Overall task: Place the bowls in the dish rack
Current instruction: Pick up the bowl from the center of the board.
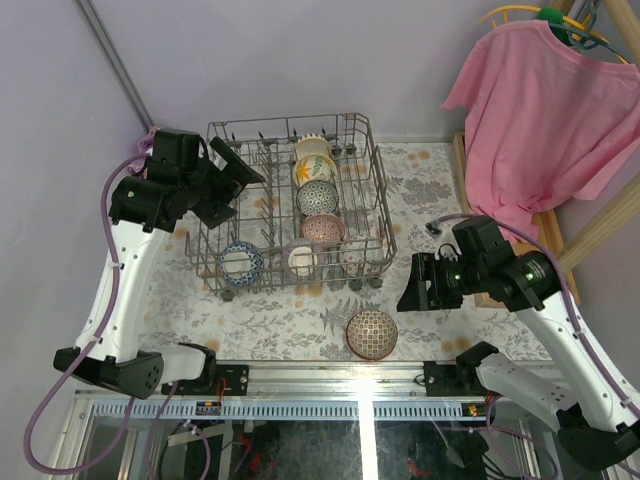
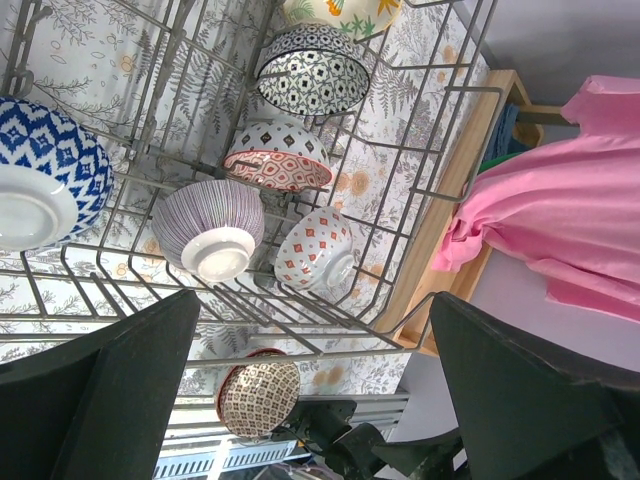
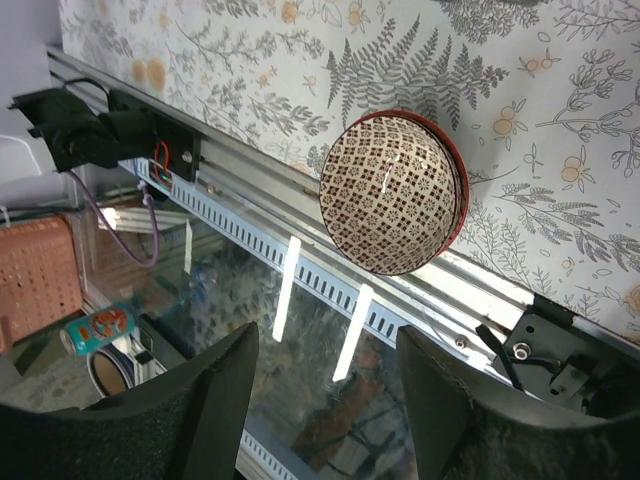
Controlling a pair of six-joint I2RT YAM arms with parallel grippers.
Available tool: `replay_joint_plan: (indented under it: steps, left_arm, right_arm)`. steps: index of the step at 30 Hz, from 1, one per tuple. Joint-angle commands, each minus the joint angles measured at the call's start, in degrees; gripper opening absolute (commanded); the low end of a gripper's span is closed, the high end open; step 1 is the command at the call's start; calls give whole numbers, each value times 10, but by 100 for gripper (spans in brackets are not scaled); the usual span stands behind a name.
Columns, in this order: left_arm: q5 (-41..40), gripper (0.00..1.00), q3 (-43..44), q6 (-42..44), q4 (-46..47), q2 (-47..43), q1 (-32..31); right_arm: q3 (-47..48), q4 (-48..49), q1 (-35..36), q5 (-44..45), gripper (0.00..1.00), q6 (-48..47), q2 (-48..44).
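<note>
The grey wire dish rack [image 1: 368, 190] stands at mid-table. Several bowls sit in it: a floral one [image 1: 315, 165], a dark-patterned one [image 1: 317, 196], a red-pink one [image 1: 322, 228], a blue one [image 1: 240, 262] and a grey-striped one [image 1: 301, 259]. One brown-and-cream patterned bowl [image 1: 371, 333] lies upright on the cloth near the front edge, also seen in the right wrist view [image 3: 392, 192] and the left wrist view [image 2: 258, 396]. My left gripper [image 1: 228, 185] hangs open above the rack's left side [image 2: 300, 355], empty [image 2: 315, 300]. My right gripper [image 1: 408, 285] is open and empty, right of the loose bowl and apart from it [image 3: 328, 335].
A pink shirt [image 1: 545, 110] hangs on a wooden stand [image 1: 600, 230] at the right. A metal rail [image 1: 330, 375] runs along the table's near edge, close in front of the loose bowl. The fern-print cloth [image 1: 440, 180] covers the table. The rack's tall wire sides rise around the bowls.
</note>
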Motion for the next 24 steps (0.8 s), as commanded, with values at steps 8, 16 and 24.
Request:
replay_joint_plan:
  steps: [8,16,24]
  left_arm:
    - [-13,100,13,-3,-12,-12,-1]
    - [-18,100,21,-3,-10,-5,-1]
    - [-20,100,17,-1,-9,-3,0]
  right_arm:
    - [34,17,124,-11,63,-74,81]
    - [44,58,371,164,63,7,110]
    - [8,59,468,231,60,-19,143]
